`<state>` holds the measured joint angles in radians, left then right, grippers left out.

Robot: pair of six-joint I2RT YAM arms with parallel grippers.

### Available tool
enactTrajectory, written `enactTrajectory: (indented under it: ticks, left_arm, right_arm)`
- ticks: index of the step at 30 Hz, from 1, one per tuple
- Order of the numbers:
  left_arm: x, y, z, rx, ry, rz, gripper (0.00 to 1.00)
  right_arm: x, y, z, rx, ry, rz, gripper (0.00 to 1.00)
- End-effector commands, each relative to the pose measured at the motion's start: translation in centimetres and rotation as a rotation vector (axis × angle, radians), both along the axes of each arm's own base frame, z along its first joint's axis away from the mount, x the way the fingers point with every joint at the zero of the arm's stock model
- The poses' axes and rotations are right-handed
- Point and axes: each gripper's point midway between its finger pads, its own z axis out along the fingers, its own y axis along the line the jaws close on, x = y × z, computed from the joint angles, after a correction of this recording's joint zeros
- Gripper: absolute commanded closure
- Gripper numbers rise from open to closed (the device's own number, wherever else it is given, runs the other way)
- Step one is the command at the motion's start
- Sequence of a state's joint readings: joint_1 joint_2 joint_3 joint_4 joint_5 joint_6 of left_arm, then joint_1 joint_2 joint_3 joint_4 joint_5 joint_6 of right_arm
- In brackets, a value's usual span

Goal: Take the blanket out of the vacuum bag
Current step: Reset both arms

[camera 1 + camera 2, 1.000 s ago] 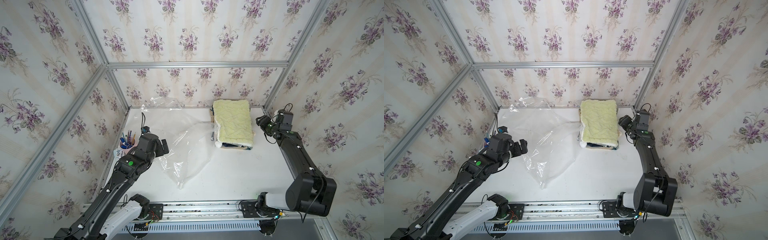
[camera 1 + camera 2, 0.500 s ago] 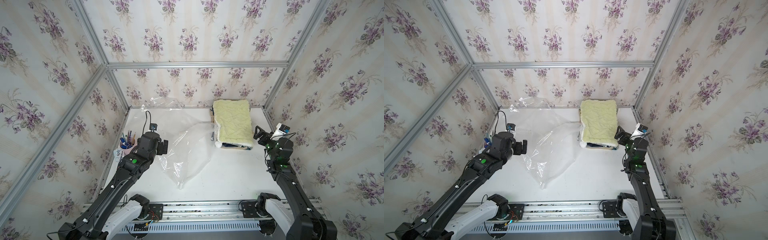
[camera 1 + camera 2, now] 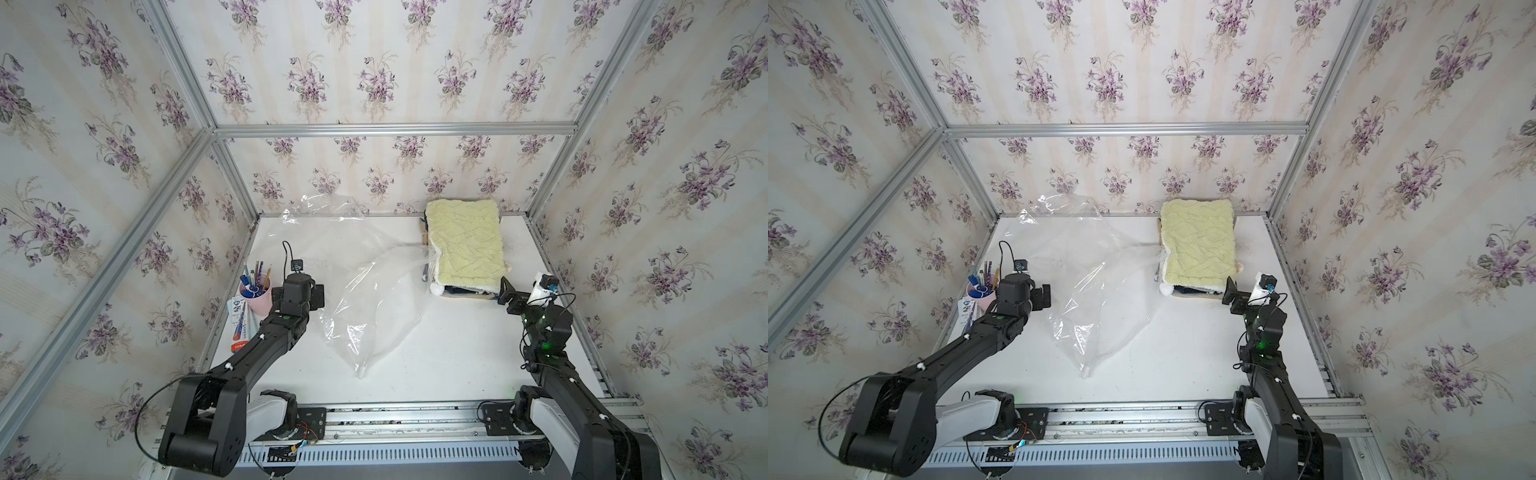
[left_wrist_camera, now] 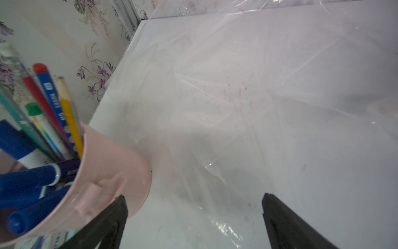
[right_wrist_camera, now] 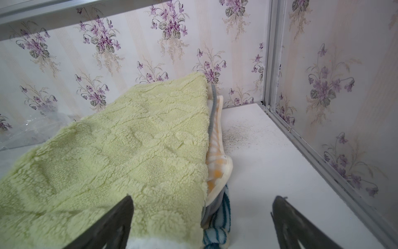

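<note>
The vacuum bag (image 3: 365, 291) (image 3: 1096, 282) lies crumpled and see-through on the white table, with nothing showing inside it. One of its edges reaches the left side of a stack of folded cloths at the back right. The pale yellow-green fluffy blanket (image 3: 465, 245) (image 3: 1198, 245) (image 5: 118, 151) lies on top of that stack, outside the bag. My left gripper (image 3: 316, 296) (image 3: 1044, 296) (image 4: 193, 197) hangs open over the bag's left edge (image 4: 215, 129). My right gripper (image 3: 508, 296) (image 3: 1232, 296) (image 5: 203, 197) is open at the stack's near right corner, holding nothing.
A pink cup (image 3: 255, 293) (image 4: 107, 172) full of pens stands close beside my left gripper, with a flat packet (image 3: 241, 324) in front of it. Under the blanket lie an orange-and-white cloth (image 5: 215, 151) and a blue-striped one (image 5: 217, 215). Papered walls with metal rails enclose the table.
My right gripper has drawn back from the stack's right side to its near right corner and has opened wider. The left gripper has shifted slightly by the bag's left edge.
</note>
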<state>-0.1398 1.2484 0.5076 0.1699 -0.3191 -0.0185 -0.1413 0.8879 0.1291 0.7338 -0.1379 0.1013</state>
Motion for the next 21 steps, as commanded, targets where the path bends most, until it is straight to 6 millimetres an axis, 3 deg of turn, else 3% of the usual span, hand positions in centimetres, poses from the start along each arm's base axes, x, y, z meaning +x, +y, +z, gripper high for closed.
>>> enactTrajectory:
  ticks: [1, 5, 10, 12, 21]
  left_arm:
    - [2.9, 0.3, 3.1, 0.009, -0.221, 0.02, 0.0]
    - [3.1, 0.5, 2.7, 0.011, -0.276, -0.004, 0.0]
    - [3.8, 0.1, 1.5, -0.04, -0.276, -0.059, 0.0]
    - [4.1, -0.1, -0.2, -0.049, -0.237, -0.082, 0.0]
    - [4.9, -0.6, -0.9, -0.099, -0.186, -0.146, 0.0]
  right_arm:
    - [-0.3, 0.0, 1.2, -0.032, -0.096, 0.001, 0.0]
    - [-1.4, 0.2, 0.6, 0.008, -0.171, -0.004, 0.0]
    - [-1.0, 0.6, -0.3, 0.015, -0.157, 0.027, 0.0]
    - [-0.9, 0.6, 0.1, 0.019, -0.185, 0.025, 0.0]
    - [-0.2, -0.1, 0.1, 0.036, -0.203, -0.008, 0.0]
